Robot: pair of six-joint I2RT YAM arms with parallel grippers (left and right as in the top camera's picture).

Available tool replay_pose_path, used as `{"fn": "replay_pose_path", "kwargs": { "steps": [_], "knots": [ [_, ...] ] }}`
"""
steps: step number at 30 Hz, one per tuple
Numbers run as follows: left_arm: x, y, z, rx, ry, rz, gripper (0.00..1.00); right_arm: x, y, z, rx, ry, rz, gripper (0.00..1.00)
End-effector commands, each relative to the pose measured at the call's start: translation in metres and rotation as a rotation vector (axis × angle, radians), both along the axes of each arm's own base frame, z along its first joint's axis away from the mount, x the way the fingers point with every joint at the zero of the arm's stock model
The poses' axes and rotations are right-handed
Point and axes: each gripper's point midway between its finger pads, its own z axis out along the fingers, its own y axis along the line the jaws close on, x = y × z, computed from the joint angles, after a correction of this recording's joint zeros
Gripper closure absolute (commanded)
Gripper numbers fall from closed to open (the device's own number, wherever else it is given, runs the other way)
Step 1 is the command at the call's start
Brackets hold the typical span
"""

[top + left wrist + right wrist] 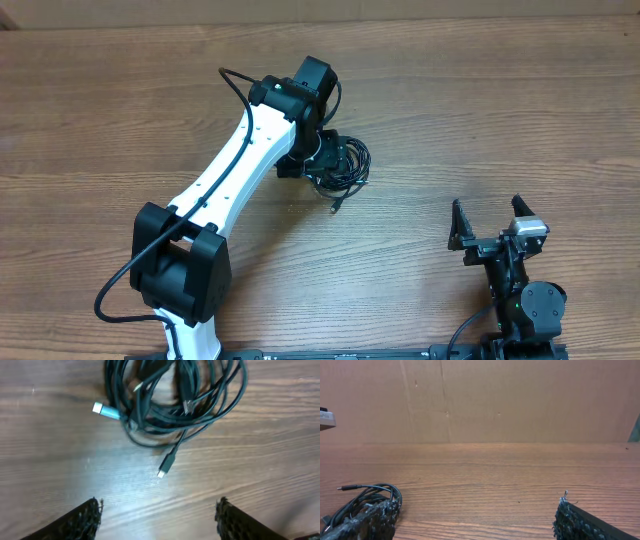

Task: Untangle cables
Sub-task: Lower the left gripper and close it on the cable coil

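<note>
Cables (170, 420) bundled before left tool (158, 505)

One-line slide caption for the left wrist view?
Open left gripper faces a coiled bundle of black cables on the wooden table, one plug end trailing toward it.

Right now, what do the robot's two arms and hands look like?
The left arm is a long white shell with bulky black joints and a thick black wire looping off its base. The right arm is mostly black. Each hand has two black, rough-textured fingers: left hand, right hand.
</note>
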Motion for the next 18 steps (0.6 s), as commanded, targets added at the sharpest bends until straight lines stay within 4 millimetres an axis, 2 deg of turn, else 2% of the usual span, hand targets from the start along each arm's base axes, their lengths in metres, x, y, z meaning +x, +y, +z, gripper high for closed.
{"fn": "replay_pose_path", "kwargs": {
  "steps": [1,2,4,7,11,14,18],
  "knots": [
    [-0.004,0.009,0.017,-0.014,0.012,0.066,0.33,0.000,-0.002,-0.001,0.002,-0.005,-0.009,0.00],
    [-0.008,0.013,0.023,-0.011,0.014,0.075,0.37,0.000,-0.002,-0.001,0.002,-0.005,-0.009,0.00],
    [-0.015,0.018,0.035,-0.011,0.010,0.079,0.39,0.000,-0.002,-0.001,0.002,-0.005,-0.009,0.00],
    [-0.027,0.025,0.058,-0.007,-0.026,0.080,0.34,0.000,-0.002,-0.001,0.002,-0.005,-0.008,0.00],
    [-0.030,0.030,0.079,0.019,-0.107,0.120,0.26,0.000,-0.002,-0.001,0.002,-0.005,-0.008,0.00],
    [-0.030,0.029,0.081,0.029,-0.127,0.113,0.23,0.000,-0.002,-0.001,0.002,-0.005,-0.008,0.00],
    [-0.031,0.030,0.069,0.063,-0.111,0.107,0.22,0.000,-0.002,-0.001,0.002,-0.005,-0.008,0.00]
  ]
}}
